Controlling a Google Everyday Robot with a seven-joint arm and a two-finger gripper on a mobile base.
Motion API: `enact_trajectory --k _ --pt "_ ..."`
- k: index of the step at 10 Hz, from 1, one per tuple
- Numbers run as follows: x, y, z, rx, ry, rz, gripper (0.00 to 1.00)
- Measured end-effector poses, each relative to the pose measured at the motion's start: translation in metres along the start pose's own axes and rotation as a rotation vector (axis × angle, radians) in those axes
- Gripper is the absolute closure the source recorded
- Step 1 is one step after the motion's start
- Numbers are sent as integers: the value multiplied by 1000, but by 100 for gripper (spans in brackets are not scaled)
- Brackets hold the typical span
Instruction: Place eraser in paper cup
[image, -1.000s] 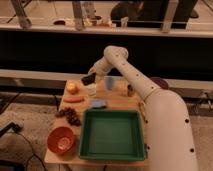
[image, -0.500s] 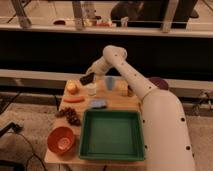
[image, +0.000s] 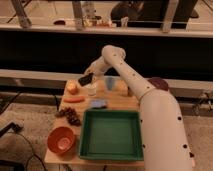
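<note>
My gripper (image: 87, 76) is at the back left of the wooden table, reaching in from the right. It is shut on the eraser (image: 85, 80), a small dark block held tilted in the air. The paper cup (image: 92, 90), short and white, stands upright just below and slightly right of the eraser. The eraser hangs above the cup's rim and is not inside it.
A yellow fruit (image: 73, 88) and a carrot (image: 74, 99) lie left of the cup. A pale blue cup (image: 110, 82) stands to its right, a blue cloth lump (image: 98, 103) in front. Grapes (image: 70, 115), an orange bowl (image: 62, 139) and a green tray (image: 110, 133) sit nearer.
The gripper with the eraser has shifted slightly left. Nothing else has moved.
</note>
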Motion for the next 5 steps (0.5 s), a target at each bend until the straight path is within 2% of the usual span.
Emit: enact_trajectory --k 5 --pt "2 1 1 -1 3 -7 100"
